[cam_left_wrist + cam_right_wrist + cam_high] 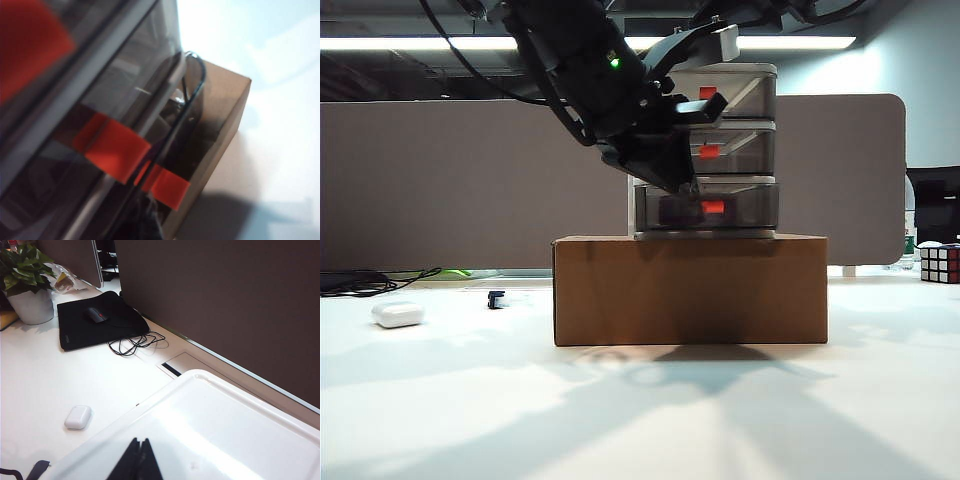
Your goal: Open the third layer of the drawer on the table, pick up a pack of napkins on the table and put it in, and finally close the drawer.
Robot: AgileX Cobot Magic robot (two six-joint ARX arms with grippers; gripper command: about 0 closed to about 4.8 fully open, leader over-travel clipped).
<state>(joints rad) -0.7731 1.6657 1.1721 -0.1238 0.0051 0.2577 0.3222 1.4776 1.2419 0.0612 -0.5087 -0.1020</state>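
The drawer (pixel 720 150) stands on a brown cardboard box (pixel 690 290); its third layer still stands out a little. My left gripper (pixel 692 188) is shut, with its tip at the front of the third layer (pixel 750 205), just beside the red-orange handle (pixel 713 207). Up close in the left wrist view, the dark left gripper (pixel 146 216) sits right below that handle (pixel 169 187); I cannot tell whether it touches. My right gripper (pixel 140 441) is shut and is held above the drawer's white top (pixel 225 430). A small black-and-whitish thing lies on the table (pixel 640 420), left of the box; the dark purple pack of napkins is in the third layer.
A white rounded case (pixel 398 314) lies at the table's left. A Rubik's cube (pixel 940 263) sits far right. A grey partition (pixel 470 180) runs behind. The right wrist view shows a potted plant (pixel 25 285), a black mat with a mouse (pixel 96 315) and a coiled cable (pixel 135 344).
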